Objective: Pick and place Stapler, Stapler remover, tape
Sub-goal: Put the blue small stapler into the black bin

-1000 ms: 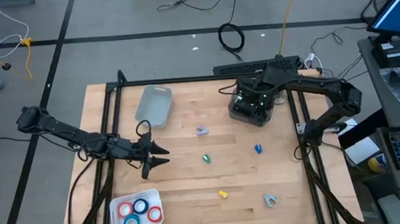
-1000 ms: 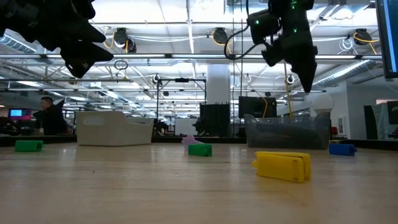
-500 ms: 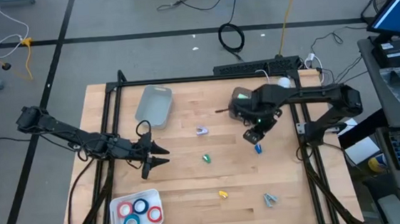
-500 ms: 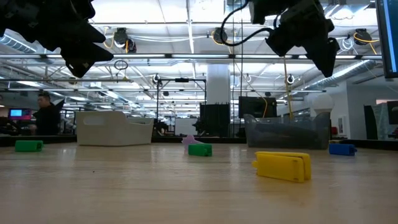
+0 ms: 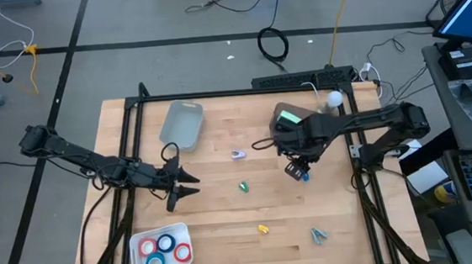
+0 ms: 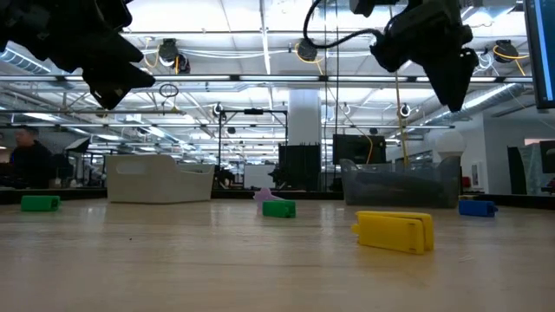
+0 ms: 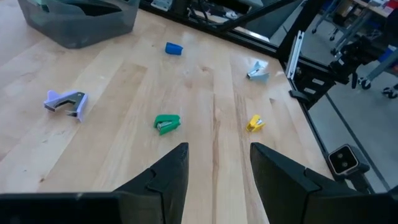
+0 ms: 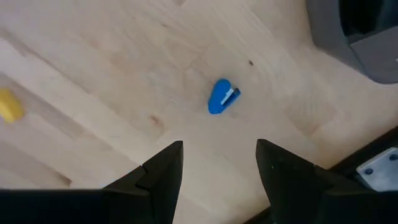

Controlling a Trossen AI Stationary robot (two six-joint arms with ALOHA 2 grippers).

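Right gripper (image 5: 297, 171) hangs over the blue stapler (image 8: 221, 97) toward the table's (image 5: 225, 213) right edge, fingers apart, empty. Left gripper (image 5: 183, 188) waits near the left edge, fingers apart.

Two dark jointed arms trailing black cables, each seemingly ending in wedge-shaped fingers (image 8: 158, 180).

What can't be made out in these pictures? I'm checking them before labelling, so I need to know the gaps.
- Blue stapler: in the high view the right gripper covers it.
- Tape rolls: shown only in the high view; too small to read any detail.
- Dark bin: cut off by the left wrist picture's edge; its contents can't be told.
- Left gripper: in the low view only a dark mass at the picture's edge.
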